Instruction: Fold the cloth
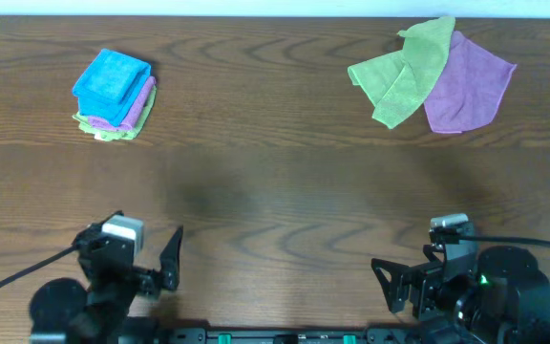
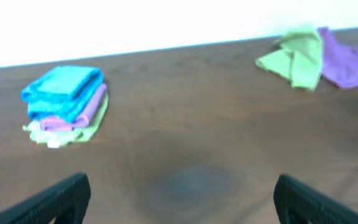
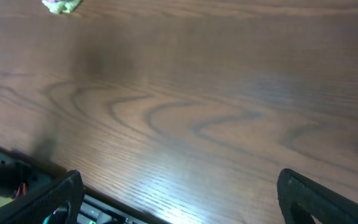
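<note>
The sky-blue cloth [image 1: 111, 81] lies folded on top of a small stack at the far left of the table; it also shows in the left wrist view [image 2: 64, 90]. Under it are a folded purple cloth [image 1: 142, 103] and a folded lime-green cloth [image 1: 103, 129]. My left gripper [image 1: 160, 270] [image 2: 182, 199] is open and empty near the front edge, far from the stack. My right gripper [image 1: 397, 287] [image 3: 179, 199] is open and empty at the front right.
A loose lime-green cloth [image 1: 399, 72] [image 2: 294, 59] lies crumpled at the far right, overlapping a loose purple cloth [image 1: 471, 81] [image 2: 344, 62]. The brown wooden table [image 1: 275, 191] runs between the grippers and the cloths. The arm bases sit along the front edge.
</note>
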